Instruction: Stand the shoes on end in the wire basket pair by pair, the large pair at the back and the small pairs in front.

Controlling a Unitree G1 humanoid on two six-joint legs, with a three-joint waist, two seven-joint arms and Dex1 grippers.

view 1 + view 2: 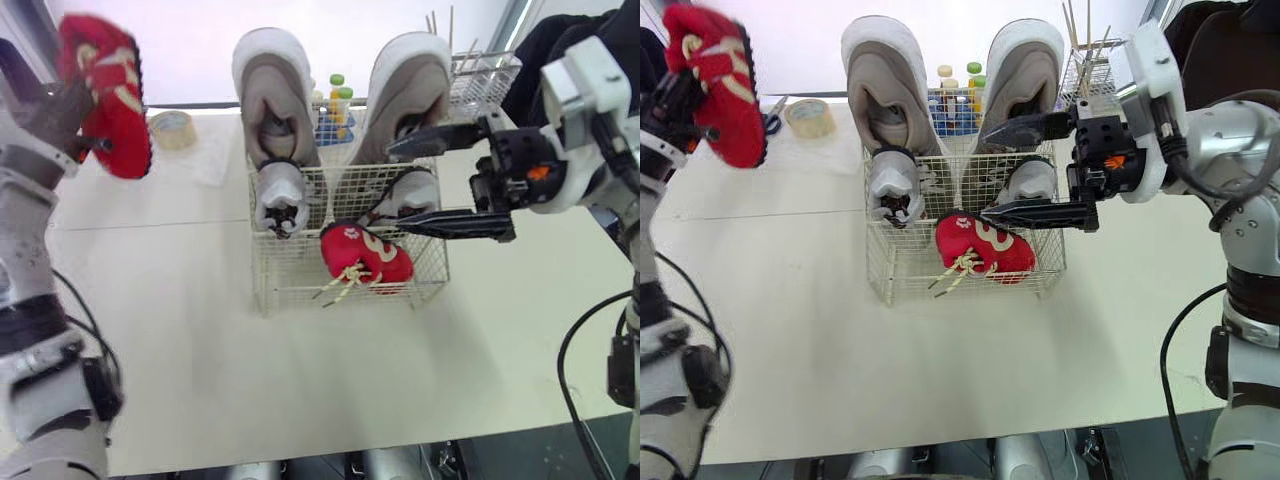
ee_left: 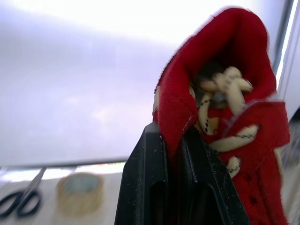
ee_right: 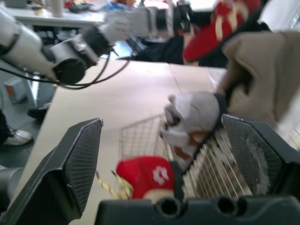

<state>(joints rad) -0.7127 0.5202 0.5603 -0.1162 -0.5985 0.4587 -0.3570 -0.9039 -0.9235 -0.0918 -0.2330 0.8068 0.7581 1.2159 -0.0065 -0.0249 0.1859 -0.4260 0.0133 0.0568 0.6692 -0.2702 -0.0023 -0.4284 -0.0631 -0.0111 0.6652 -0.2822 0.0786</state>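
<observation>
The pale tabletop (image 1: 200,330) carries a wire basket (image 1: 290,272) near its middle. At the back of the basket the large beige pair stands on end, one shoe (image 1: 272,95) on the left and one (image 1: 412,90) on the right, both rising well above the rim. Just in front of each stands a small white shoe (image 1: 280,195) (image 1: 415,190). A red shoe (image 1: 365,255) lies tilted in the front right part, its laces poking through the front wire. The second red shoe (image 1: 105,95) hangs in the air at far left, well apart from the basket, its edge pinched by the left end effector (image 2: 172,133). The right end effector (image 1: 397,187) hovers over the basket's right side, fingers spread wide. A tape roll (image 1: 172,128) and scissors (image 2: 21,201) lie at the far left.
</observation>
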